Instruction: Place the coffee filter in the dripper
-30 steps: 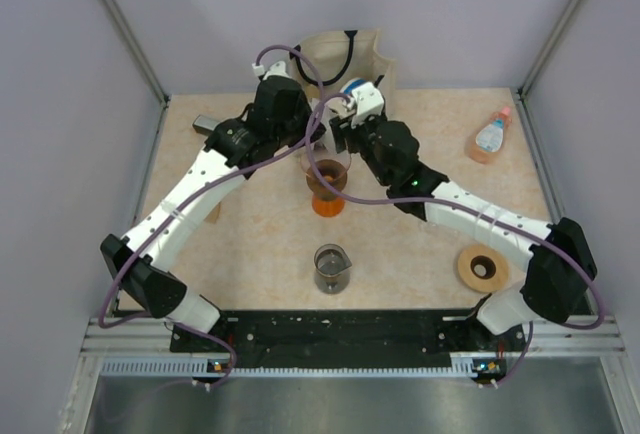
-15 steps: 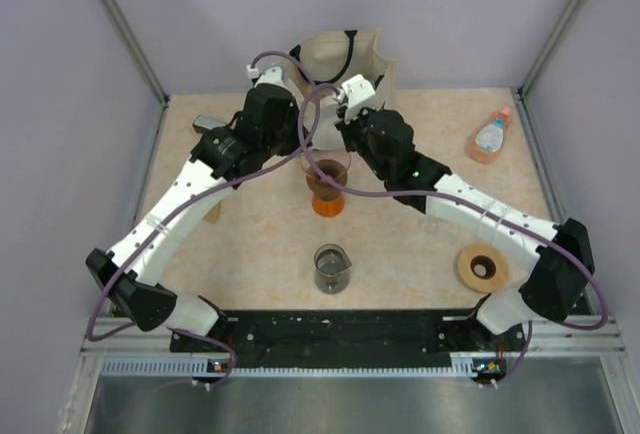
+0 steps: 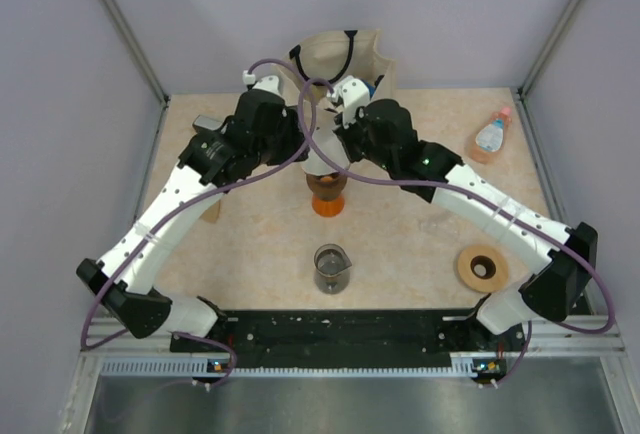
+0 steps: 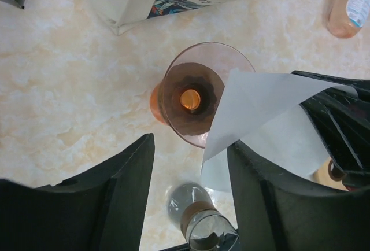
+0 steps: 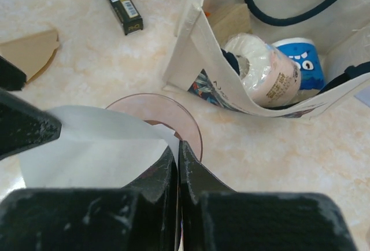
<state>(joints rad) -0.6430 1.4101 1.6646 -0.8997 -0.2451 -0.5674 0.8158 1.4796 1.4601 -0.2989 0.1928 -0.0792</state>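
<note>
Overhead plus close wrist views above dripper

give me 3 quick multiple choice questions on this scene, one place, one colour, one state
1. Where is the coffee filter?
A. lying flat beside the dripper
B. held over one side of the dripper
C. seated fully inside the dripper
2. What colour is the base under the dripper?
A. orange
B. green
C. blue
3. How is the right gripper?
A. open wide
B. shut on nothing
C. shut on the coffee filter
1 B: the white paper overlaps the rim from above.
2 A: orange shows below the cone.
3 C: its fingers pinch the paper's edge.
</note>
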